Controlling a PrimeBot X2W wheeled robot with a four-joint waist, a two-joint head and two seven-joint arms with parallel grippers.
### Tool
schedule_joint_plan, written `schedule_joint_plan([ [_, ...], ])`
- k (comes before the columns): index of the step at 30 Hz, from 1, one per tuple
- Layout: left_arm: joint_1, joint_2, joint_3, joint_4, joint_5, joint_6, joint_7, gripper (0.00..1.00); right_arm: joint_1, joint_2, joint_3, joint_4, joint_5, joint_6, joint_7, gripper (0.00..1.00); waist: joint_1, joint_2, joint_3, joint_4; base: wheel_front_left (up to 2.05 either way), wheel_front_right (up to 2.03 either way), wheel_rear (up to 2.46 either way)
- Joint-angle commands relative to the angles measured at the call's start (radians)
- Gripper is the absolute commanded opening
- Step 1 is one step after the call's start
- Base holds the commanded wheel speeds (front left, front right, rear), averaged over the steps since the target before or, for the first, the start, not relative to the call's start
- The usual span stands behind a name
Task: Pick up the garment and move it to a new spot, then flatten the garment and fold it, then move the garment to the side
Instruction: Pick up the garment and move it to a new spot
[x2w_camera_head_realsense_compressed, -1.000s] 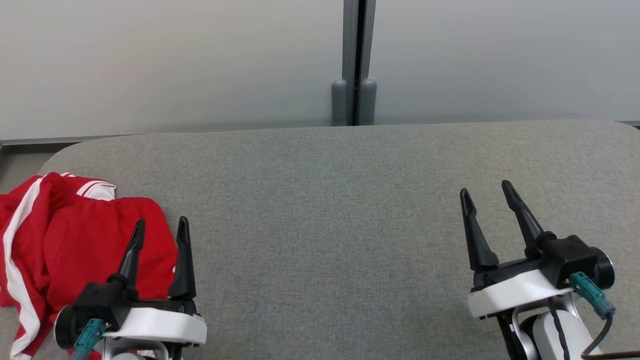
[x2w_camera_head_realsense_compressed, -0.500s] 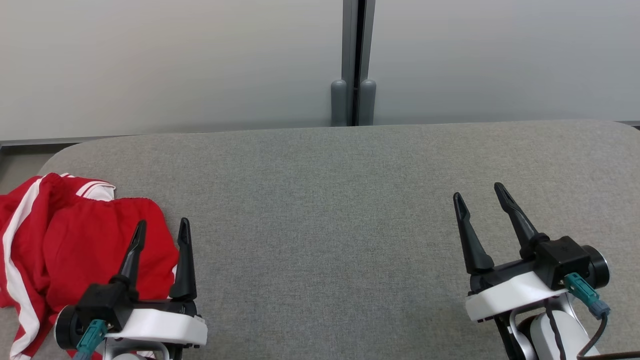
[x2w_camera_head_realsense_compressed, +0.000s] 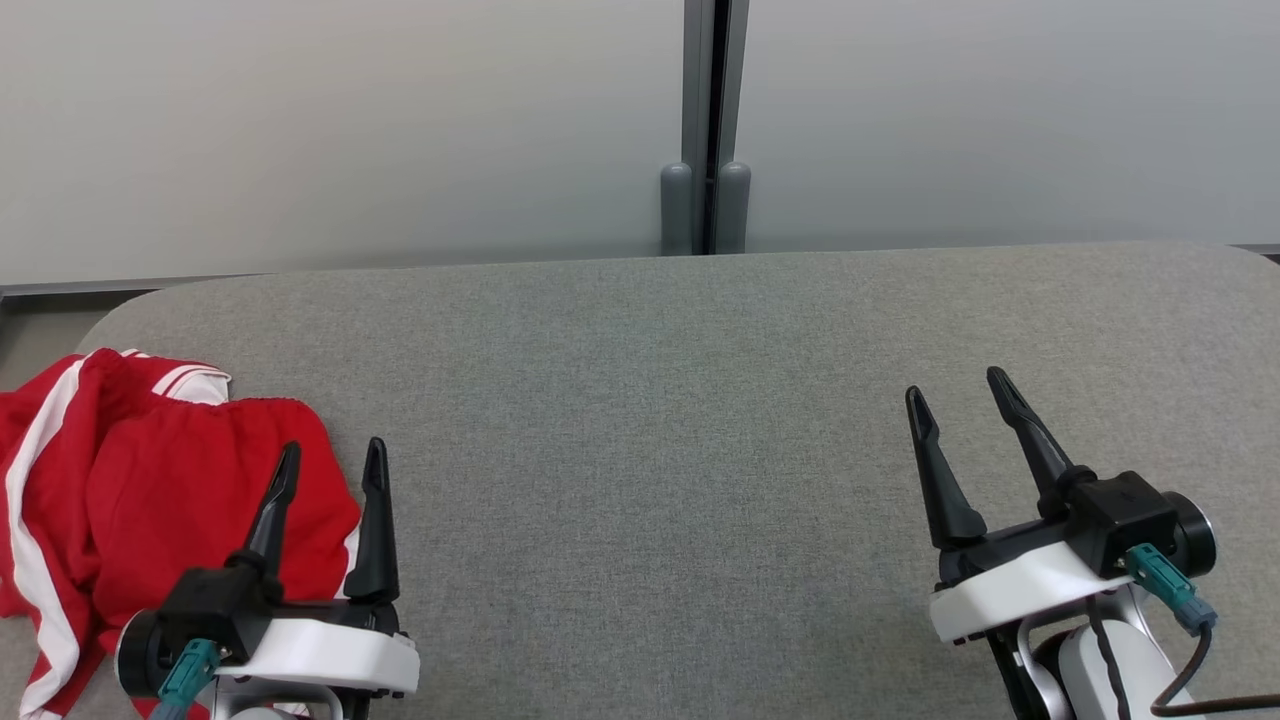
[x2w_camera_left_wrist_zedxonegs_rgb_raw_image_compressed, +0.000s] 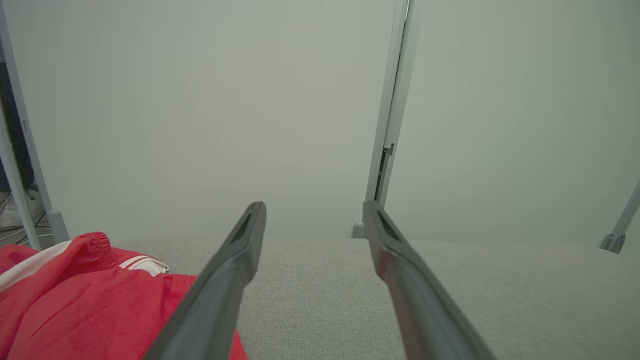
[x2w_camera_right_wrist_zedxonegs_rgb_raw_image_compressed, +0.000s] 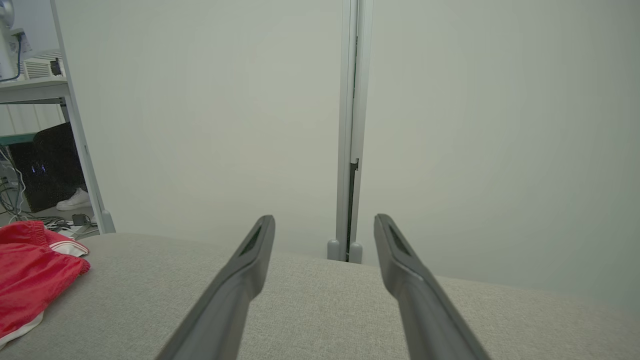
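A crumpled red garment (x2w_camera_head_realsense_compressed: 130, 490) with white stripes lies at the left end of the grey table (x2w_camera_head_realsense_compressed: 650, 400), partly over its edge. In the left wrist view the garment (x2w_camera_left_wrist_zedxonegs_rgb_raw_image_compressed: 90, 305) fills the lower left corner, and in the right wrist view the garment (x2w_camera_right_wrist_zedxonegs_rgb_raw_image_compressed: 30, 275) is at the far left. My left gripper (x2w_camera_head_realsense_compressed: 333, 455) is open, hovering over the garment's right edge with nothing between its fingers. Over the right part of the table my right gripper (x2w_camera_head_realsense_compressed: 955, 385) is open and empty. The same two grippers appear as left gripper (x2w_camera_left_wrist_zedxonegs_rgb_raw_image_compressed: 314, 210) and right gripper (x2w_camera_right_wrist_zedxonegs_rgb_raw_image_compressed: 325, 220).
Pale partition panels (x2w_camera_head_realsense_compressed: 350, 130) with a grey post (x2w_camera_head_realsense_compressed: 708, 120) stand right behind the table's far edge. Left of the panel, the right wrist view has a shelf, cables and a person's white shoe (x2w_camera_right_wrist_zedxonegs_rgb_raw_image_compressed: 75, 200) on the floor.
My right gripper has stayed in place. My left gripper has stayed in place. The garment has not moved.
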Motion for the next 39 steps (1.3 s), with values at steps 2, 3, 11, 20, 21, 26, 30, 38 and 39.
schedule_joint_plan([
  [2,0.002,0.005,0.001,0.002,-0.002,0.006,-0.002,1.00,-0.008,-0.004,0.001,0.005,0.006,0.002,-0.005,1.00,0.0000,-0.0001,-0.001,0.000,0.00,0.00,0.00],
  [3,0.003,0.005,0.000,0.002,-0.002,0.006,-0.002,1.00,-0.008,-0.005,0.001,0.005,0.006,0.002,-0.005,1.00,0.0000,-0.0001,-0.002,0.000,0.00,0.00,0.00],
  [11,0.005,0.005,0.000,0.005,-0.003,0.007,-0.002,1.00,-0.007,-0.006,0.009,0.010,0.009,0.002,-0.005,1.00,0.0000,-0.0001,-0.007,0.005,0.00,0.00,0.00],
  [20,0.000,0.005,0.027,0.014,-0.018,0.015,-0.002,1.00,0.012,-0.011,0.041,0.006,0.029,0.002,-0.005,1.00,0.0000,-0.0001,-0.013,0.082,0.00,0.00,0.00],
  [21,0.002,0.005,0.028,0.017,-0.019,0.016,-0.002,1.00,0.015,-0.011,0.042,0.007,0.032,0.002,-0.005,1.00,0.0000,-0.0001,-0.014,0.098,0.00,0.00,0.00],
  [26,0.016,0.005,0.038,0.019,-0.022,0.024,-0.002,1.00,0.023,-0.008,0.056,0.006,0.048,0.002,-0.005,1.00,0.0000,-0.0001,-0.025,0.178,0.00,0.00,0.00],
  [30,0.026,0.005,0.047,0.024,-0.023,0.024,-0.002,1.00,0.028,-0.010,0.081,0.007,0.066,0.002,-0.005,1.00,0.0000,-0.0001,-0.029,0.248,0.00,0.00,0.00],
  [38,0.040,0.004,0.065,0.019,-0.034,0.025,-0.001,1.00,0.038,-0.012,0.106,0.009,0.088,0.002,-0.005,1.00,0.0000,-0.0001,-0.035,0.367,0.00,0.00,0.00],
  [39,0.043,0.005,0.066,0.019,-0.034,0.023,-0.001,1.00,0.038,-0.011,0.107,0.009,0.089,0.002,-0.005,1.00,0.0000,-0.0001,-0.035,0.379,0.00,0.00,0.00],
])
